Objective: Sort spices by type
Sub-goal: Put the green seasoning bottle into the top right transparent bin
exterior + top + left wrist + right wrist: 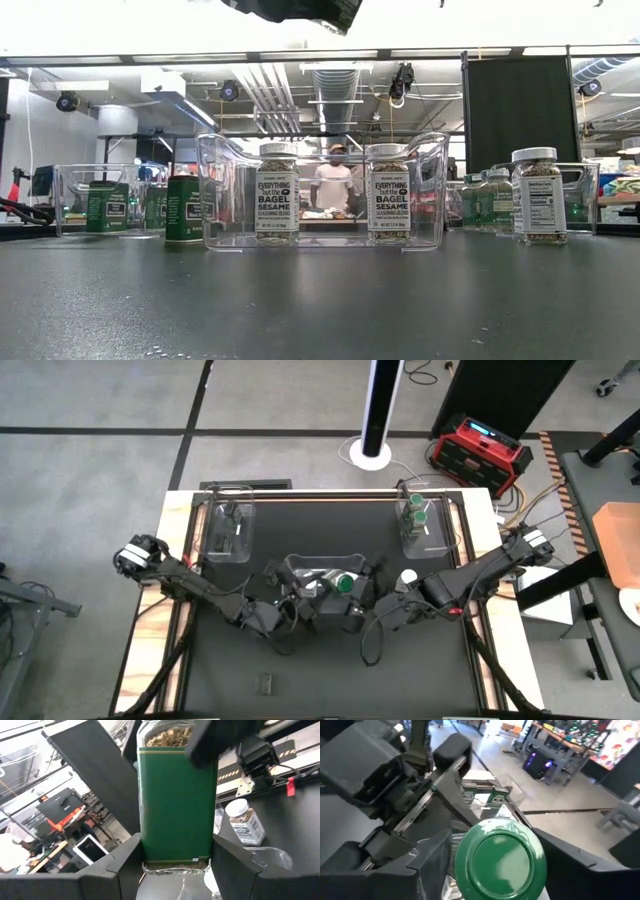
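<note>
The jar being worked on is a green-labelled glass spice jar with a round green lid [343, 583], held up over the clear rectangular plastic bin [300, 565] at the middle of the table. From above it lies tipped on its side between the two arms. Both seem to have hold of it: the left gripper [175, 860] has its dark fingers pressed against the two sides of the green label near the jar's base, and the right gripper [495, 865] is closed in on either side just under the lid, which faces its camera squarely. It looks like a handover in mid-air, though I can't say which arm is giving and which is taking.

Down at table level, the middle bin holds two glass jars of bagel sesame seasoning with pale lids [277, 190], standing upright and apart. A white-capped glass jar [408, 577] stands on the dark tabletop [320, 660] just beside the right arm. The clear bin at the far right [437, 532] holds green-lidded jars [417, 500]; the clear bin at the far left [213, 535] holds green rectangular tins, their lids hard to make out from above.

If I were guiding this, I'd say only one arm should let go, and only once the other's grip is firm on the glass. The green lid matches the far right bin, so the right arm seems the natural one to carry it. It should lift clear of the middle bin's rim, turn the jar upright, and set it down beside the others without knocking them.
</note>
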Action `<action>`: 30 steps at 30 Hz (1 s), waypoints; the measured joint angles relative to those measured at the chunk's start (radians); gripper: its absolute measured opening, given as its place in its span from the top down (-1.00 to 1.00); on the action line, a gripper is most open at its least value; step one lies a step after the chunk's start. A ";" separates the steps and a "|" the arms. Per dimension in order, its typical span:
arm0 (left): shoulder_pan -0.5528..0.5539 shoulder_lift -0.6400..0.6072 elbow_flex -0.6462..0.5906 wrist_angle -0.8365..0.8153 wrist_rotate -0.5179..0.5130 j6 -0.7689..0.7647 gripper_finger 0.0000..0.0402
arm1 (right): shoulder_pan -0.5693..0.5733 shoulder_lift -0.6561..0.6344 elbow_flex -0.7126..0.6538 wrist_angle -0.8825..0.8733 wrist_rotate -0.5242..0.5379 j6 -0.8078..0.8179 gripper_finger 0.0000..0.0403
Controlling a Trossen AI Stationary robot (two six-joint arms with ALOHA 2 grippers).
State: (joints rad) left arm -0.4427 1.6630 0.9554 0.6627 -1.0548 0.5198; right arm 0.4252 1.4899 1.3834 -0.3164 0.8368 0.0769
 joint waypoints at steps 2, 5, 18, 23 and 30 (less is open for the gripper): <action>0.000 0.000 0.000 0.000 0.001 0.000 0.07 | -0.002 0.001 0.000 -0.003 -0.003 -0.005 -0.40; 0.000 0.000 0.000 -0.001 0.001 -0.003 0.07 | -0.003 0.001 0.000 -0.004 -0.002 -0.001 -0.36; 0.000 0.000 0.000 -0.002 -0.008 -0.038 -0.10 | -0.003 -0.005 0.000 -0.008 0.000 0.013 -0.17; 0.000 0.000 0.000 -0.003 -0.030 -0.039 -0.29 | -0.006 -0.039 0.000 -0.039 0.000 0.038 -0.17; 0.001 0.000 0.000 -0.008 -0.041 -0.029 -0.46 | -0.033 -0.119 0.000 -0.212 0.068 0.165 -0.17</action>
State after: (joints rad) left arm -0.4419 1.6630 0.9554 0.6552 -1.0956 0.4908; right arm 0.3918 1.3708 1.3834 -0.5281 0.9047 0.2424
